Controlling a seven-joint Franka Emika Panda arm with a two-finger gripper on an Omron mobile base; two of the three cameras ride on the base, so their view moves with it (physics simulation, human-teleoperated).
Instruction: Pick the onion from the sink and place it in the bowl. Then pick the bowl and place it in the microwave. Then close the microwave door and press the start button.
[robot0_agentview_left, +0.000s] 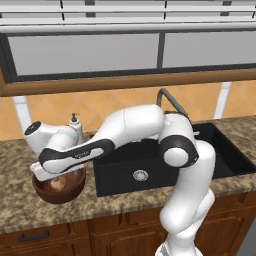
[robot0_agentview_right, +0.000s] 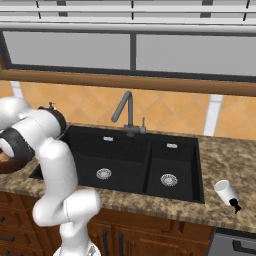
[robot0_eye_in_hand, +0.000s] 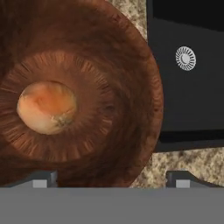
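With the onion (robot0_eye_in_hand: 47, 107) lying in the bowl (robot0_eye_in_hand: 127, 65) on the counter (robot0_agentview_left: 15, 200) left of the sink (robot0_agentview_left: 150, 170), the gripper (robot0_eye_in_hand: 111, 179) hangs wide open and empty above, and a careless rim grab could tip the bowl.

The onion (robot0_eye_in_hand: 47, 107), a small roundish lump of pale tan-orange, lies free on the floor of the bowl (robot0_eye_in_hand: 131, 87), a little off centre. The bowl (robot0_agentview_left: 60, 190) is large, round and deep, of dark reddish-brown wood, upright on the counter just beside the sink (robot0_agentview_left: 150, 170). The sink is black with two basins, round silver drains and a dark grey gooseneck tap.
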